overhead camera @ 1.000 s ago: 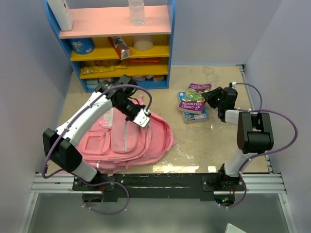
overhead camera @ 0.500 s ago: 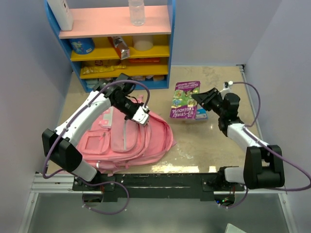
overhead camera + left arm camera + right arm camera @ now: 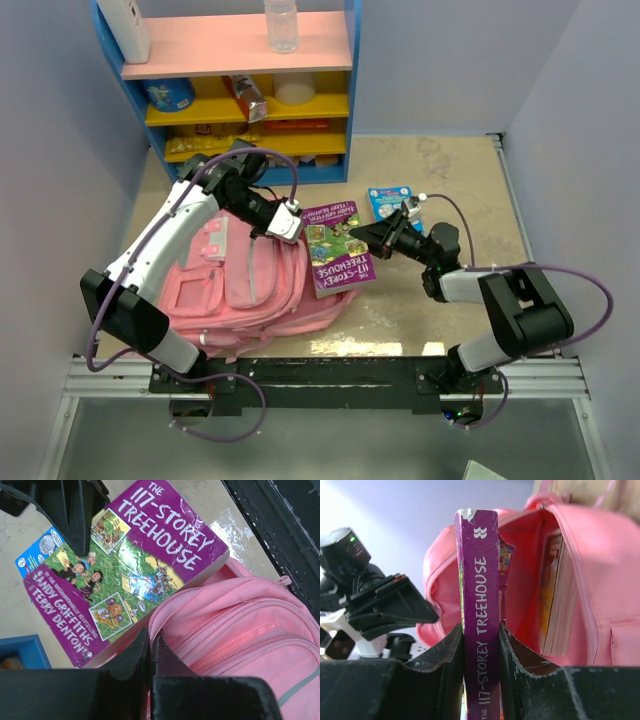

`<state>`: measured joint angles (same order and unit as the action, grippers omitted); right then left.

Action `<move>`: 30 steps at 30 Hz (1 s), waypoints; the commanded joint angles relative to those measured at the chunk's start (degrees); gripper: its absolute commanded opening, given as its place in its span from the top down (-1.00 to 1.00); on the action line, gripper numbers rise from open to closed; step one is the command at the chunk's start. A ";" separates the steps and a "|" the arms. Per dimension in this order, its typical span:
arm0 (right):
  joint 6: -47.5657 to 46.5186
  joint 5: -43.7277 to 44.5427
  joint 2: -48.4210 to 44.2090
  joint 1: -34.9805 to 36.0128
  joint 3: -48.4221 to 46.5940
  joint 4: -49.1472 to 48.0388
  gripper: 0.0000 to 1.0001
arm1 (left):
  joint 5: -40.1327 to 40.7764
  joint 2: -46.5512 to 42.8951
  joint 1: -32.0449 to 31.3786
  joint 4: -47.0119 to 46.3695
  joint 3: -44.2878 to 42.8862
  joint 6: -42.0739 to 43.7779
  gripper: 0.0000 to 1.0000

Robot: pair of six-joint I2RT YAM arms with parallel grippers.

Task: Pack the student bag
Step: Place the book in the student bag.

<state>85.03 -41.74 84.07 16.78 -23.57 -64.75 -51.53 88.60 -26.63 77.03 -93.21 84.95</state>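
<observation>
Student bag point(image 3: 250, 290): pink throughout, with grey-white trim patches and a pink lining. Book point(image 3: 338, 262): purple cover and spine, white lettering, green illustrated centre with small bordered picture panels. Second book point(image 3: 388, 197): blue cover with pale markings. Shelf unit point(image 3: 352, 100): blue frame, pink top board, yellow lower boards. Bench point(image 3: 450, 170): beige, mottled with paler patches. Left arm point(image 3: 165, 235): white links, black joints.

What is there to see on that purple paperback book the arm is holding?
It is a glossy purple paperback book, "The 117-Storey Treehouse", with white lettering, cartoon panels on a green cover picture and a scuffed spine top. The right gripper clamps it at the spine and holds it tilted, its far edge at the open mouth of the pink fabric backpack, not yet inside.
</observation>
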 commanded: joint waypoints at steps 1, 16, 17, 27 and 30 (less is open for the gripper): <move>12.26 -2.39 5.13 3.08 -0.77 -32.45 1.00 | -6.48 -1.67 0.27 -1.54 -3.82 -1.36 1.00; 5.59 -5.81 13.92 12.40 -10.07 -20.16 1.00 | -6.04 -2.38 0.27 -1.54 -3.47 -0.84 1.00; 5.49 -5.90 15.84 13.54 -10.87 -19.37 1.00 | -6.30 -2.38 0.27 -1.54 -3.56 -0.92 1.00; -2.29 -2.22 23.42 16.10 -18.70 -5.86 1.00 | -6.83 -2.29 0.27 -1.54 -4.35 -1.19 1.00; -12.47 2.43 20.01 16.27 -21.85 10.74 1.00 | -7.45 -2.20 0.27 -1.54 -4.70 -1.54 1.00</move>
<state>84.14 -44.82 109.45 32.27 -39.11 -66.11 -51.24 88.60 -26.26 77.71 -93.78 84.42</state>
